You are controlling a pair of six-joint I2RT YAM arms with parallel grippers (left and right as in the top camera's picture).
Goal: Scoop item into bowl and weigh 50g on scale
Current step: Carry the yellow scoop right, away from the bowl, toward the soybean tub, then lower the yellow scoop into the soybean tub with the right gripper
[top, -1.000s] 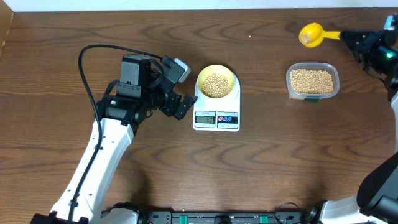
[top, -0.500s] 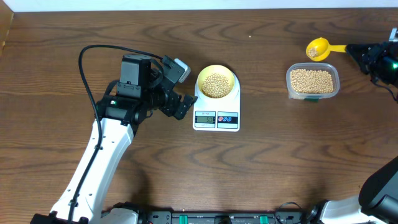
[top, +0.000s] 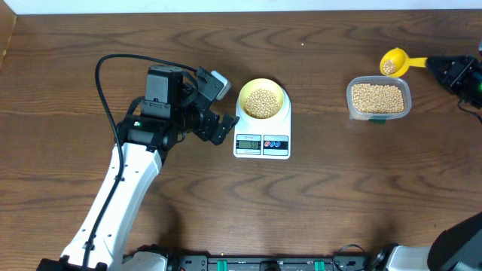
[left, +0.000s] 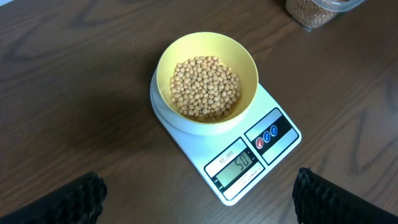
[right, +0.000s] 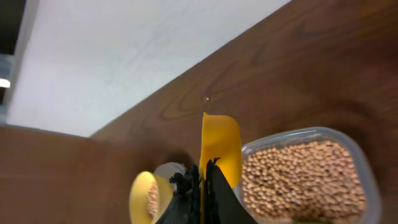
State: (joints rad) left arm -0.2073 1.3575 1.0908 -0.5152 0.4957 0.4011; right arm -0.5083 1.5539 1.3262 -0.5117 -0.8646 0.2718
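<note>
Left wrist, scale (left: 205,149), display (left: 237,167) reads 50

— What can be read on the scale (left: 283,124)?
— Its display (left: 244,163) shows 50 in the left wrist view. Small print just above it on the white face looks like SF-400.
— And the three round buttons (left: 267,135)?
— Their marks are too small to read. Seen from overhead, the display's digits are small but can be made out.
</note>
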